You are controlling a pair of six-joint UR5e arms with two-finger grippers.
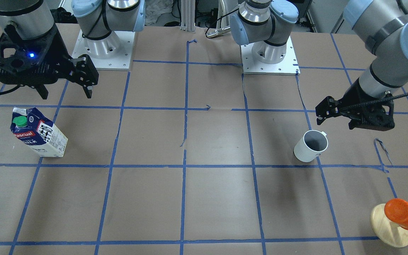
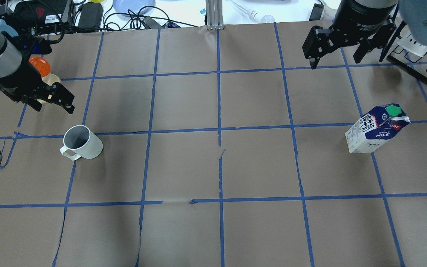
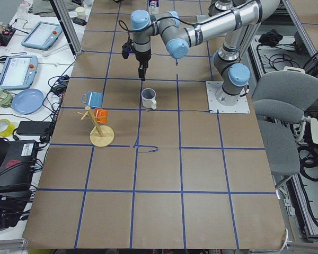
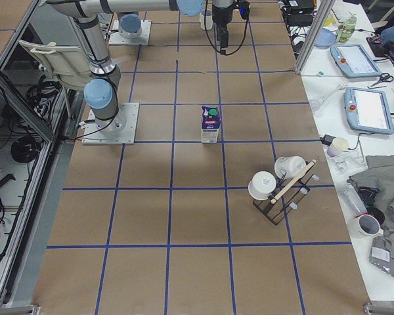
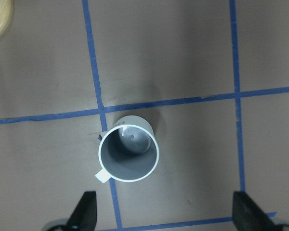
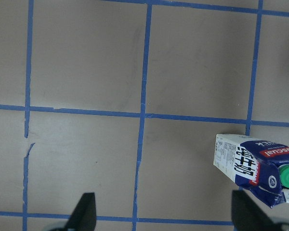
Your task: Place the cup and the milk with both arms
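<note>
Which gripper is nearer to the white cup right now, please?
Left. The left gripper hovers open roughly above the cup, not touching it. The right gripper, also open, is far across the table, raised near the milk.

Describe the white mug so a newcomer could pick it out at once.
On the brown table with the blue tape grid, look at the robot's left half, near the open left gripper. The mug stands upright there on a tape line. Unlike the orange cup on the wooden stand nearby, it is white with a grey inside and sits on the table itself.
</note>
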